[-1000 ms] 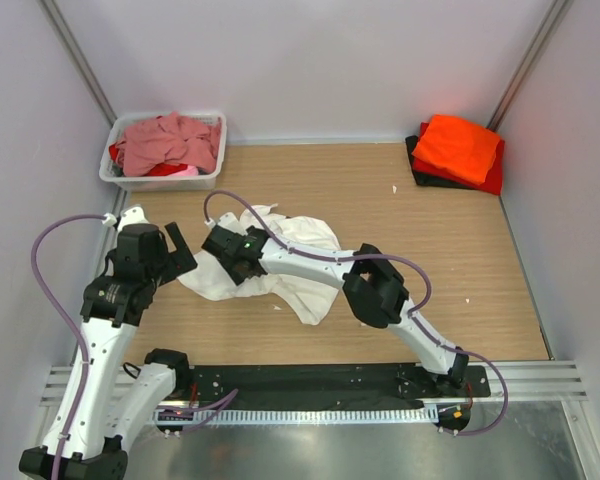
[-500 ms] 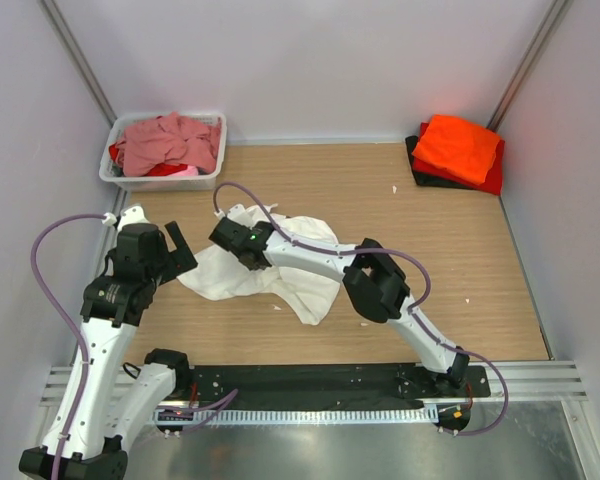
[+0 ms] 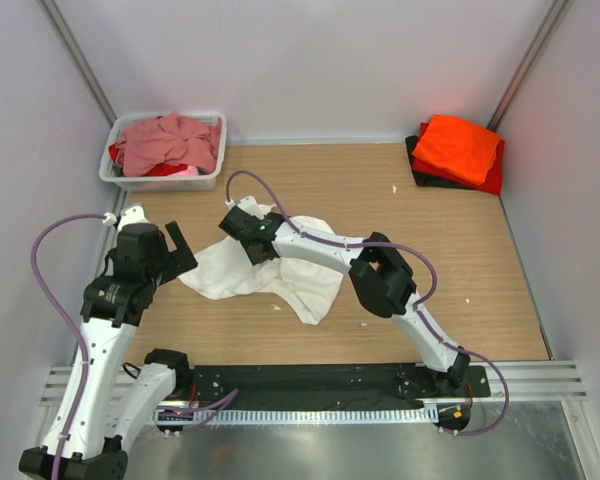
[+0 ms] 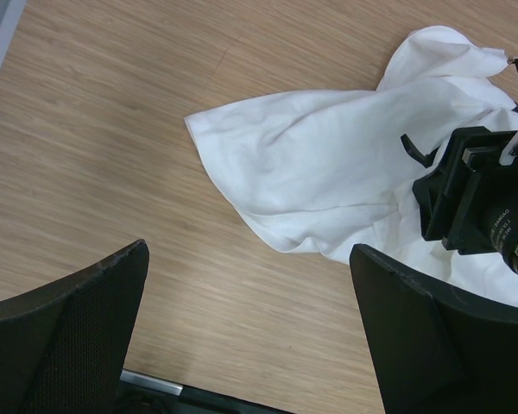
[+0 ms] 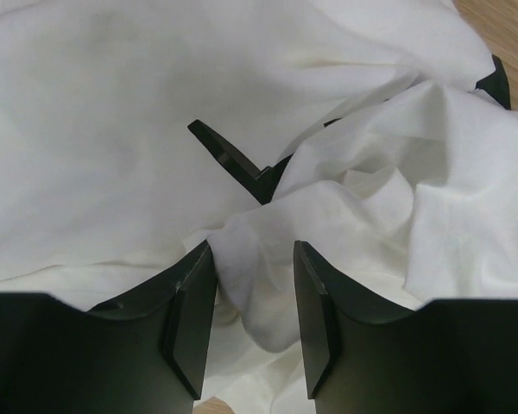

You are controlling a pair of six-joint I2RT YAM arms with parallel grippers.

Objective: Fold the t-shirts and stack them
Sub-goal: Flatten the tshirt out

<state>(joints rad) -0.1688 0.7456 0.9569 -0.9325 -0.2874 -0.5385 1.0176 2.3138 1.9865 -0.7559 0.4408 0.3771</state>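
Straddling a white t-shirt fold, right fingers have unclear grip; left fingers spread.

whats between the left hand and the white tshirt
Only bare wooden tabletop. In the left wrist view the open left hand hangs short of the white t-shirt, with nothing between them.

A pale wood-grain table fills the floor of a small booth, closed in by a plain, matt, whitish-lavender back wall, left wall and right wall. Thin grey metal posts run up the two far corners where the walls meet. Along the near edge of the table lie ribbed aluminium rails with a brushed metal sheet below them, all under soft, even light without hard shadows.
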